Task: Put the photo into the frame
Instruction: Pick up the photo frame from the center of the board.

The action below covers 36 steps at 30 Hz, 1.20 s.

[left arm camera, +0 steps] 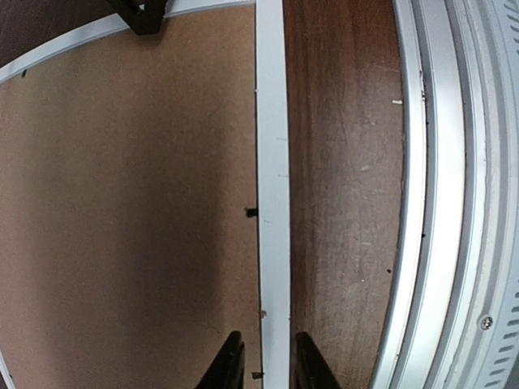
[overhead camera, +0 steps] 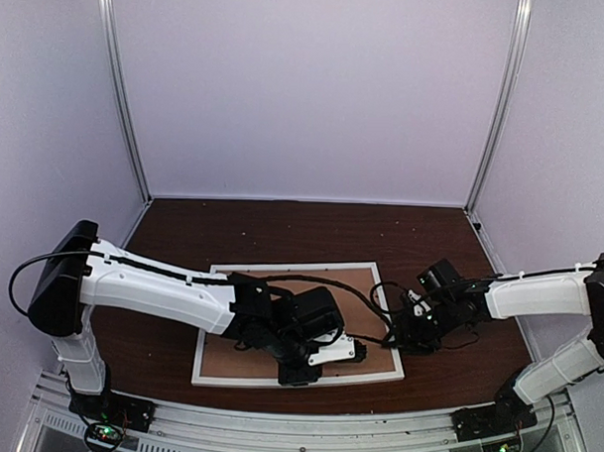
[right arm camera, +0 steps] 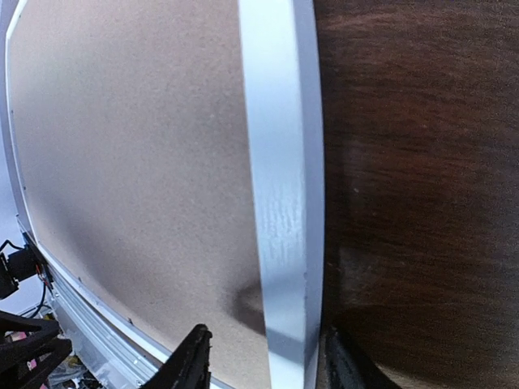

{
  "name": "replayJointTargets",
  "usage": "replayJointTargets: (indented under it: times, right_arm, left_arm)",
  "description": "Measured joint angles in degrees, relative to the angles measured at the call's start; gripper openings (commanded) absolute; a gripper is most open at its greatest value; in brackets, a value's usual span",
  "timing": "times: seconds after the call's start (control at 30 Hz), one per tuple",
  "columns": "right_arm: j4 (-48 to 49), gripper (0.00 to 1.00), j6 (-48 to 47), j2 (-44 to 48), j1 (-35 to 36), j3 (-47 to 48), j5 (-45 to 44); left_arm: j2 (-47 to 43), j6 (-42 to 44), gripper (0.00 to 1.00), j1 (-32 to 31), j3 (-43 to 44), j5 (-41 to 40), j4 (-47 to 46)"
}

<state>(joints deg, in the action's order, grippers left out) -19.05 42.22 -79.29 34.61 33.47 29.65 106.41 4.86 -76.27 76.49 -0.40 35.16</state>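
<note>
From here I see my left arm stretched rightwards from its base at the table's near left corner, wrist bent down over the near edge of the large thin-edged white rectangular frame (overhead camera: pixel 291 266). The frame lies flat on the dark brown wood-grain table (overhead camera: pixel 282 225), close to the near edge and midway between the two bases, slightly skewed. Inside it sits a plain brown matte backing board (overhead camera: pixel 359 288) with a faintly grainy, fibrous face. The left gripper (left arm camera: pixel 268 336) straddles the frame's smooth white near rail, one black tapered finger over the board and the other over bare wood. Both lie very close to the rail, but I cannot tell whether it is clamped. A ribbed aluminium strip (left arm camera: pixel 430 203) runs just beyond, along the table's near edge. My right arm reaches leftwards from the near right corner, forearm low, with cables looping at the wrist. The right gripper (right arm camera: pixel 266 331) is spread across the frame's right rail, unclenched: a gap shows on the board side, and the outer finger is hard against the rail's edge.
</note>
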Motion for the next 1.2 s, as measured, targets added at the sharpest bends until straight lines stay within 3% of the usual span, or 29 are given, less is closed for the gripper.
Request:
replayJointTargets:
  times: [0.3,0.43,0.63,0.93,1.2]
  right_arm:
    - [-9.8,0.34,-1.7,-1.9,5.0,4.8,-10.9]
    - [-13.0,0.19,-2.2,-4.2,7.3,8.1,-14.7]
    - [-17.3,0.0,-2.8,-6.3,9.2,11.8,-18.3]
    - [-24.9,0.0,-3.5,-6.6,9.2,17.4,-19.8]
    - [-30.3,0.0,-3.4,-6.6,9.1,22.7,-18.8]
  left_arm:
    - [0.0,-1.8,0.62,0.5,-0.5,-0.6,-0.6]
    - [-0.7,-2.9,0.74,0.7,-3.0,-1.4,-0.5]
    - [-2.4,-4.4,0.8,0.7,-6.1,-2.2,-0.3]
    - [-4.9,-5.6,0.83,0.6,-8.7,-5.7,-1.7]
    - [-5.5,-1.7,0.84,-2.4,-8.7,-11.8,-3.8]
